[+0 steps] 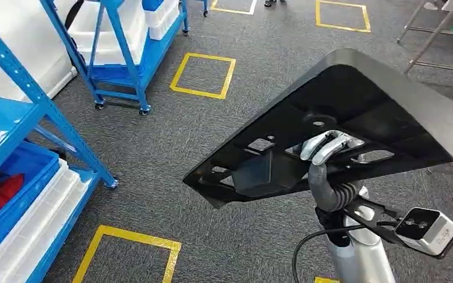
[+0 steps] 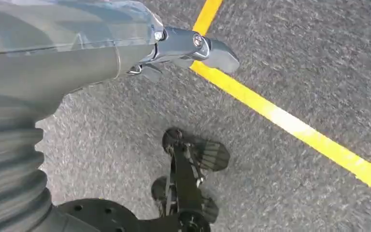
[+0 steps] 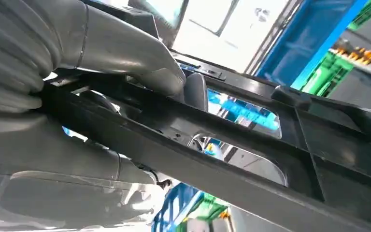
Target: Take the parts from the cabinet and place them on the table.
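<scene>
Grey carpet floor (image 1: 171, 147) with yellow marked squares (image 1: 203, 75); blue cabinet (image 1: 12, 127) stood at the robot's left.

The right hand (image 1: 324, 147) held a large black moulded part (image 1: 354, 112) aloft, its fingers (image 3: 125, 53) closed on a rib, clear of the cabinet. The left hand (image 2: 183, 46) hung over the floor, fingers apparently empty; their spread could not be told. Part of a metal bench was seen. Judgement: keep the broad panel level and the grip firm during carriage, watching its overhanging edges near the racking.
</scene>
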### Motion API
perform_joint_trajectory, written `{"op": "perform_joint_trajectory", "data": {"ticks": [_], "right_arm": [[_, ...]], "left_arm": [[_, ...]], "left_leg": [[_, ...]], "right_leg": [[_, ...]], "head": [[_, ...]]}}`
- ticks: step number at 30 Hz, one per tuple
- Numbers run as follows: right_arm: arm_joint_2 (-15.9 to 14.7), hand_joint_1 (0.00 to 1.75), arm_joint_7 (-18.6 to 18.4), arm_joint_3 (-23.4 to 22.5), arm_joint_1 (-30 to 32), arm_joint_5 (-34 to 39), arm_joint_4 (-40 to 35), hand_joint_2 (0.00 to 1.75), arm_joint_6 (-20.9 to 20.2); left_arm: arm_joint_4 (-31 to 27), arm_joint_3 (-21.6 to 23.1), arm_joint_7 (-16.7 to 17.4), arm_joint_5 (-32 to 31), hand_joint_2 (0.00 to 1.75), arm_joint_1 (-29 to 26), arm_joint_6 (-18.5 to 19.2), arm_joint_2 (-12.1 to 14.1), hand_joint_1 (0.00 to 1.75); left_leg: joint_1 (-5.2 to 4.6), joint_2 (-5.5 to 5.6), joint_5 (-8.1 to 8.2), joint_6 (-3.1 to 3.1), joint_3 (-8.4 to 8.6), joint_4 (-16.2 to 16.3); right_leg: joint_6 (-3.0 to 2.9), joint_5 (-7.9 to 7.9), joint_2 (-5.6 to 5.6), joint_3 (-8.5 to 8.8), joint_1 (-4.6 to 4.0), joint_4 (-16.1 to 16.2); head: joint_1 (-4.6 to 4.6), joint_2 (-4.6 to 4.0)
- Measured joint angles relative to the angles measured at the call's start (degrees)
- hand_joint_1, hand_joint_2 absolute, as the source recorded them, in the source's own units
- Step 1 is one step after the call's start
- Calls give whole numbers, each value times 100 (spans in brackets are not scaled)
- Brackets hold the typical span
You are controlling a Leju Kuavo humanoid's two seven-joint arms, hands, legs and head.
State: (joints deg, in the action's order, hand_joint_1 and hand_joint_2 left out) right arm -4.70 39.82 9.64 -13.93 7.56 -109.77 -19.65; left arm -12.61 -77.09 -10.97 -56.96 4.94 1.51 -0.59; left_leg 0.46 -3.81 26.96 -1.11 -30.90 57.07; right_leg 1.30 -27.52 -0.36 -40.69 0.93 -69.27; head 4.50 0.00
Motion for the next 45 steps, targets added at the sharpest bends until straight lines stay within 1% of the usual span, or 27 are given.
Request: {"op": "perform_joint_trajectory", "data": {"ticks": [1, 2, 3, 6, 8, 10, 12, 13, 14, 16, 17, 18, 22, 23, 24, 25, 27, 29, 30, 32, 33, 34, 38, 40, 41, 43, 45], "right_arm": [[0, 175, 0, -2, 0, -9, 0, 175, 4], [-2, 175, 0, -2, -1, -13, 2, 175, 7], [-2, 175, -2, -2, 2, -7, 4, 175, 7], [-11, 175, -9, -13, 14, 28, 15, 175, 22], [-13, 175, -7, -13, 34, 18, 22, 175, 59], [-11, 175, -2, -13, 64, -18, 33, 175, 122], [-2, 175, 2, -9, 154, -61, 39, 175, 140], [2, 175, 2, -7, 197, -87, 52, 175, 146], [2, 175, 2, -4, 224, -96, 63, 175, 146], [2, 175, -4, 4, 211, -98, 77, 175, 123], [2, 175, -9, 9, 183, -94, 79, 175, 103], [2, 175, -24, 17, 150, -72, 92, 175, 90], [-11, 175, -66, 57, 64, 9, 157, 175, 63], [-26, 175, -66, 61, 55, 29, 171, 175, 66], [-46, 175, -55, 66, 18, 70, 181, 175, 79], [-46, 175, -55, 74, -28, 79, 192, 175, 96], [-46, 175, -42, 81, -29, 120, 216, 175, 114], [-46, 175, -24, 92, -12, 164, 234, 175, 114], [-46, 175, -6, 94, -11, 186, 234, 175, 116], [-55, 175, 4, 94, -11, 203, 225, 175, 120], [-57, 175, 7, 94, -11, 205, 210, 175, 122], [-57, 175, 7, 98, -7, 205, 201, 175, 124], [-87, 175, 11, 85, 49, 238, 116, 175, 125], [-98, 175, 11, 68, 82, 254, 52, 175, 136], [-98, 175, 11, 70, 96, 256, 46, 175, 142], [-101, 175, 11, 66, 193, 256, 20, 175, 146], [-101, 175, 9, 61, 268, 251, 17, 175, 146]], "left_arm": [[0, -7, 24, -2, 175, 1, -20, 0, 0], [0, -11, 59, 0, 175, 1, -39, 2, 0], [0, -15, 83, 0, 175, -1, -61, 4, 0], [0, -22, 146, -2, 175, -8, -85, 9, 0], [0, -24, 181, -33, 175, 15, -83, 11, 0], [0, -22, 219, -57, 175, 41, -70, 11, 0], [0, -22, 258, -74, 175, 1, -70, 26, 0], [0, -22, 277, -87, 175, -29, -74, 26, 0], [0, -22, 286, -92, 175, -53, -83, 26, 0], [0, -22, 286, -57, 175, -42, -83, 26, 0], [0, -22, 273, -33, 175, -30, -83, 26, 0], [0, -28, 241, 13, 175, -17, -77, 28, 0], [0, -50, 164, 77, 175, -4, -57, 26, 0], [0, -50, 155, 79, 175, 15, -50, 22, 0], [0, -52, 140, 83, 175, 24, -48, 22, 0], [0, -59, 129, 85, 175, 12, -46, 22, 0], [0, -72, 127, 100, 175, -28, -41, 22, 0], [0, -85, 124, 109, 175, -39, -46, 22, 0], [0, -94, 122, 111, 175, -33, -50, 22, 0], [0, -109, 120, 116, 175, -25, -52, 22, 0], [0, -111, 118, 116, 175, -25, -55, 24, 0], [0, -116, 109, 116, 175, -28, -59, 24, 0], [0, -122, 61, 96, 175, -1, -68, 31, 0], [0, -122, 37, 87, 175, 5, -50, 33, 0], [0, -125, 35, 90, 175, -7, -50, 35, 0], [0, -133, 33, 90, 175, -42, -52, 44, 0], [0, -140, 44, 92, 175, -61, -52, 44, 0]], "left_leg": [[0, -53, 19, 19, 20, 6], [-12, -107, 42, 52, 43, 12], [-55, -148, 73, 93, 40, 32], [-41, -316, 93, 177, 86, 7], [-21, -363, 158, 239, 89, 12], [9, 73, 575, 266, -188, 711], [11, 245, 876, 270, -625, 1576], [10, 275, 859, 265, -737, 1749], [10, 301, 702, 250, -728, 1646], [11, 388, 202, 203, -441, 897], [16, 563, -49, 176, -231, 391], [32, 888, 38, 152, -158, 209], [-19, 704, -17, 75, -105, 103], [41, 604, -77, 16, -83, 27], [17, 560, -93, -3, -71, -6], [-1, 474, -92, -35, -77, -8], [-24, 317, -85, -43, -82, -5], [-30, 158, -75, -45, -89, 2], [-32, 89, -66, -38, -87, 5], [-32, -31, -36, -4, -54, 13], [-46, -78, -18, 21, -28, 16], [-88, -122, 6, 58, -28, 33], [-79, -345, 52, 184, 44, 9], [-23, 140, 338, 235, -124, 408], [-20, 255, 575, 247, -336, 864], [-20, 323, 896, 268, -780, 1765], [-19, 326, 683, 259, -823, 1733]], "right_leg": [[-13, 229, -131, 332, -5, 584], [-42, 236, -396, 567, -29, 1046], [-101, 238, -409, 581, -81, 1085], [-188, 233, -191, 539, -119, 1060], [-262, 276, -64, 576, -74, 1132], [-300, 283, 40, 572, -70, 1135], [-330, 279, 179, 573, -88, 1128], [-332, 278, 260, 573, -95, 1120], [-333, 277, 354, 574, -99, 1107], [-324, 270, 511, 575, -103, 1074], [-311, 261, 578, 575, -98, 1057], [-279, 259, 636, 551, -108, 1040], [-110, 331, 899, 487, -31, 1076], [-99, 300, 779, 481, -39, 1020], [-85, 182, 414, 413, -84, 883], [-67, -54, 203, 243, -76, 533], [-36, -466, 85, -172, -51, -358], [-9, -487, 64, -323, -24, -684], [-3, -321, 50, -191, -14, -447], [-30, 170, -137, 442, -23, 675], [-64, 166, -424, 646, -55, 1079], [-116, 176, -446, 656, -97, 1108], [-236, 202, -149, 642, -92, 1144], [-292, 230, -49, 672, -61, 1180], [-314, 235, 10, 668, -63, 1180], [-319, 233, 178, 667, -76, 1175], [-317, 233, 351, 674, -77, 1165]], "head": [[0, 0], [0, 0], [0, 0], [0, 0], [0, 0], [2, 0], [0, 0], [0, 0], [0, 0], [0, 0], [0, 0], [0, 0], [0, 0], [0, 0], [-2, 0], [0, 0], [-2, 0], [0, 0], [0, 0], [0, 0], [0, 0], [0, 0], [0, 0], [0, 0], [0, 0], [0, 0], [0, 0]]}}
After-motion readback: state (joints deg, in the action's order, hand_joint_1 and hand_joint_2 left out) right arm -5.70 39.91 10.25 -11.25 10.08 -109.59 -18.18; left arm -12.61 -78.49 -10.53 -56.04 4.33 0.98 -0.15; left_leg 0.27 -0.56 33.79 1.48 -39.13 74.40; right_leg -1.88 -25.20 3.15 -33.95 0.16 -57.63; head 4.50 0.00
